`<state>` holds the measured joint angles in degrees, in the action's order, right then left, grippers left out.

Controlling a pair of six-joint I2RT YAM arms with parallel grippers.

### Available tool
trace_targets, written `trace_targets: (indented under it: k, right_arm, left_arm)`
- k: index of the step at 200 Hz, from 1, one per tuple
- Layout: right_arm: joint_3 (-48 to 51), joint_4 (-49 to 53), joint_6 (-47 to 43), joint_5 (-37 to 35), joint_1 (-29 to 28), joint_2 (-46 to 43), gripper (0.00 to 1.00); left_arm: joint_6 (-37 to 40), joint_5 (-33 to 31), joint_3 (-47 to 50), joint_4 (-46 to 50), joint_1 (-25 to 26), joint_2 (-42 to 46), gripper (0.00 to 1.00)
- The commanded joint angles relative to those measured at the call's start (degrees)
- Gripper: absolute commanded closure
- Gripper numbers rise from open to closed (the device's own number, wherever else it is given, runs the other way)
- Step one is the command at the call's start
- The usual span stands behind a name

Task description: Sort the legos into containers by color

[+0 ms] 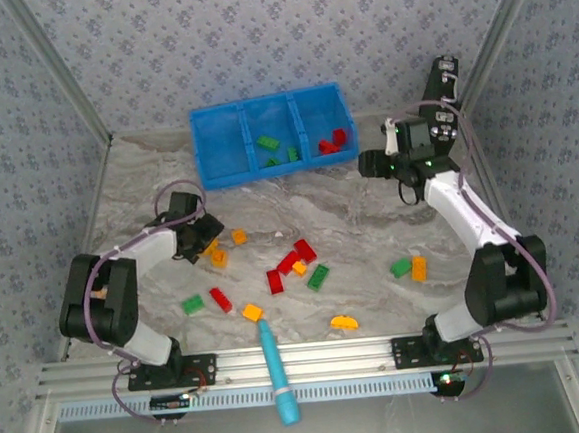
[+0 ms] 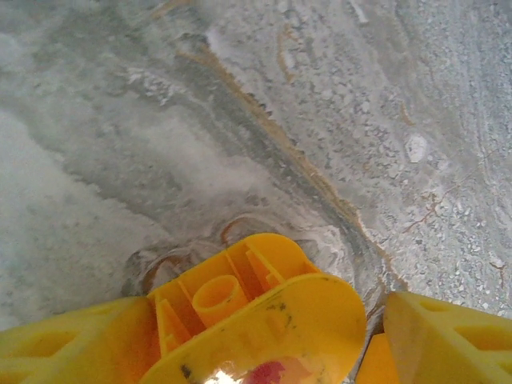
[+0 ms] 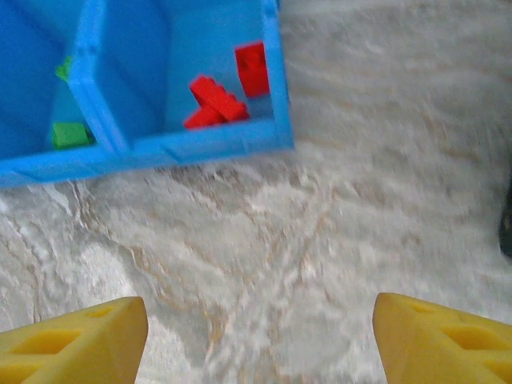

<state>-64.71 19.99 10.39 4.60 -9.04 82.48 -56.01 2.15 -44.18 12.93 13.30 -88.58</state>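
The left end effector (image 2: 268, 312) stands open astride an orange-yellow lego (image 2: 220, 298) lying hollow side up on the table (image 2: 240, 120). One finger (image 2: 72, 344) looks to touch it, and a sliver of gap shows at the other. Its length seems to run roughly finger to finger, a little skewed, so closing should catch it. The blue tray (image 1: 197, 154) lies well beyond, far and rightward. The right end effector (image 3: 260, 336), open and empty, hovers just beside the compartment holding red legos (image 3: 216, 100).
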Motion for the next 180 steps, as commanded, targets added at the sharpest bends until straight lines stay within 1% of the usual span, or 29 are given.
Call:
trace_targets:
  k: [1, 23, 40, 62, 92, 111, 128, 158, 180]
  right_arm:
    - [5.4, 6.7, 8.0, -4.3, 2.0, -3.1, 0.25]
    - [9.7, 12.1, 13.1, -7.1, 3.8, -7.6, 0.24]
    - [13.2, 16.4, 16.2, -6.5, 4.9, -12.0, 0.24]
    - [17.0, 18.8, 19.6, -5.8, 6.3, -16.6, 0.25]
    - [21.1, 21.8, 23.3, -6.5, 7.3, -20.0, 0.26]
    - [23.9, 23.6, 25.1, -5.1, 7.7, -22.7, 0.24]
    - [25.9, 23.3, 25.2, -4.1, 9.2, -24.3, 0.24]
    - [26.0, 21.6, 24.9, -4.1, 11.1, -23.5, 0.23]
    - [25.6, 21.1, 24.3, -4.4, 11.2, -22.0, 0.23]
  left_arm:
    - [2.0, 1.7, 0.6, 0.0, 0.5, -2.7, 0.24]
    - [3.6, 2.1, 0.3, 0.3, 0.4, -2.9, 0.3]
    - [4.5, 2.8, 0.3, -0.2, 0.0, -3.5, 0.36]
    - [5.2, 4.6, -0.1, -1.1, -0.5, -5.1, 0.43]
    - [6.8, 5.5, -1.5, -0.3, -0.7, -5.4, 0.46]
    - [9.2, 5.0, -4.4, 2.5, -1.0, -4.1, 0.48]
    - [11.7, 3.8, -7.7, 5.3, -1.0, -2.0, 0.5]
    - [13.4, 3.6, -13.6, 9.0, -1.1, 1.9, 0.5]
    - [13.0, 3.6, -16.8, 9.3, -1.1, 4.6, 0.5]
